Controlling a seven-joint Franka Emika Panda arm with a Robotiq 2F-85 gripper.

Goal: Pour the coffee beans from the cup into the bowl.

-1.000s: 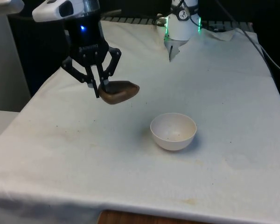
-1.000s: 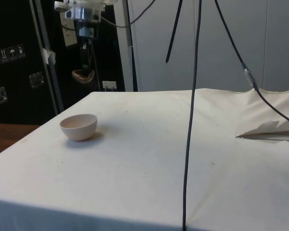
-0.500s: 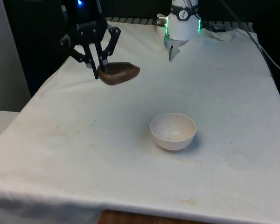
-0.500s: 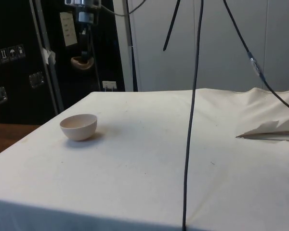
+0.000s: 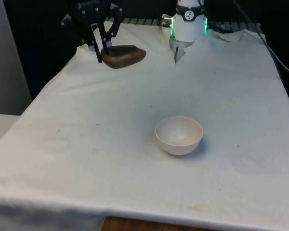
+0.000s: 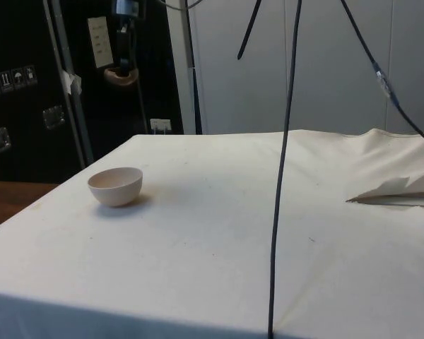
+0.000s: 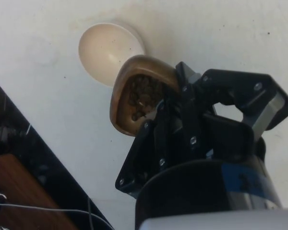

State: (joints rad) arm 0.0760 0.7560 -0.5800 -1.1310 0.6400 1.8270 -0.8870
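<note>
Front view first: we find the black two-finger gripper [image 5: 102, 45] raised high over the table's near part, on the front view's left, its fingers clamped on the rim of a shallow brown wooden cup [image 5: 123, 56]. The round cream bowl [image 5: 178, 135] rests on the white cloth [image 5: 86, 159], well apart, toward the front view's right.

Side view: we note the cup [image 6: 121, 75] hanging high above and beyond the bowl [image 6: 116, 186].

Wrist view: we see dark coffee beans [image 7: 143, 96] inside the cup [image 7: 134, 86], with the bowl [image 7: 105, 50] beyond its rim. We judge that the cup must travel toward the bowl before tipping.
</note>
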